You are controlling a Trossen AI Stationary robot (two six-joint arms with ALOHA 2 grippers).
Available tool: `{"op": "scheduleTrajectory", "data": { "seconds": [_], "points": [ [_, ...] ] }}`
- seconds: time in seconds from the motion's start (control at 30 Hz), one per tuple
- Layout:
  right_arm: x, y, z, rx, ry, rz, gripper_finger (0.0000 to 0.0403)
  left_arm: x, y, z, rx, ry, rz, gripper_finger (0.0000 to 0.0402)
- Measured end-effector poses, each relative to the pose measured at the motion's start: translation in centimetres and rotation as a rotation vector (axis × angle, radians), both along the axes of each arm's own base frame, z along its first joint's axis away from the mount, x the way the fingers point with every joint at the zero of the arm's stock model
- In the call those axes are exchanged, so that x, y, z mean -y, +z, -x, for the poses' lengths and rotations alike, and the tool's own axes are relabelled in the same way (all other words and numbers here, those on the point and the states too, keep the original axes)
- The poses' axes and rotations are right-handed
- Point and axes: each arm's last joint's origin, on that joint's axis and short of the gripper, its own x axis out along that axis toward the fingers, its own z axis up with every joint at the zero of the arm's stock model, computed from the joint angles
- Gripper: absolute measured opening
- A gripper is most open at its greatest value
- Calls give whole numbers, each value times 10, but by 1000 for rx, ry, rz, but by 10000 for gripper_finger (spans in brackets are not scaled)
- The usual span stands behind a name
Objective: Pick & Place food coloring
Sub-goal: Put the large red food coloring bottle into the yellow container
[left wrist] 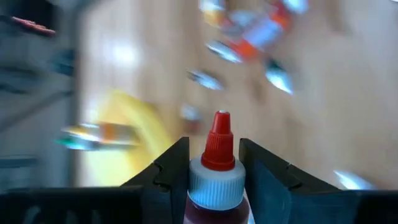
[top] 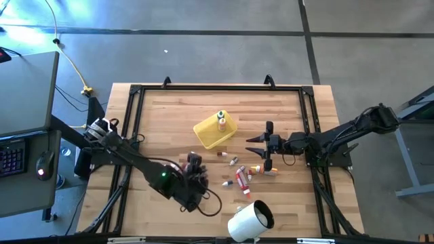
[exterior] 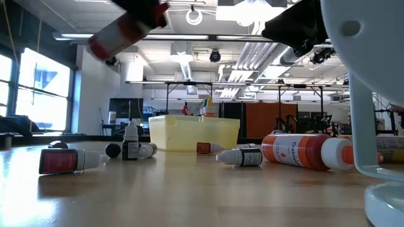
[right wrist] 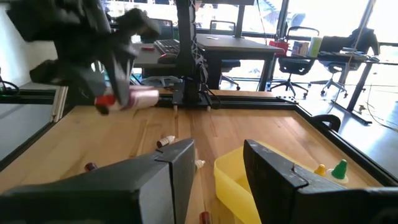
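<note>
My left gripper [left wrist: 214,163] is shut on a red food coloring tube [left wrist: 217,149] with a white collar and a red pointed cap. It hangs in the air over the table's near middle [top: 194,168]. More food coloring bottles [top: 242,177] lie scattered on the wood, and two more stand in the yellow tray [top: 215,131]. My right gripper [right wrist: 217,163] is open and touches nothing. It hovers beside the tray's right edge [top: 252,145], above the scattered bottles. My left gripper pinches the tube between its two fingers at the white collar [left wrist: 217,180], just behind the red cap. The tube lies across the fingers, its cap pointing out to one side. It is lifted clear of the table and tilted [exterior: 126,28].
A large white cylinder [top: 249,220] with a dark opening lies near the table's near edge, to the right of my left gripper. A black frame [top: 217,87] runs round the tabletop. Bare wood shows on the table's far left part.
</note>
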Motion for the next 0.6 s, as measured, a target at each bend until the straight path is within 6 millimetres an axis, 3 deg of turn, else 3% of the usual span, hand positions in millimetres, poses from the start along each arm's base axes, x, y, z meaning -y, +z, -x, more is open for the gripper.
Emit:
{"op": "scheduleTrajectory", "data": {
  "seconds": [0.17, 0.33, 0.47, 0.6],
  "points": [
    [0, 0, 0, 4, -1, -18, 131, -5, 7, -6, 139, 80, -196, 118],
    [0, 0, 0, 5, -1, -23, 131, -20, 16, -12, 172, 143, -321, 118],
    [0, 0, 0, 2, -2, -43, 131, -29, 54, -11, 198, 146, -453, 117],
    [0, 0, 0, -1, -3, -42, 131, -41, 113, 9, 235, 134, -514, 117]
  ]
}}
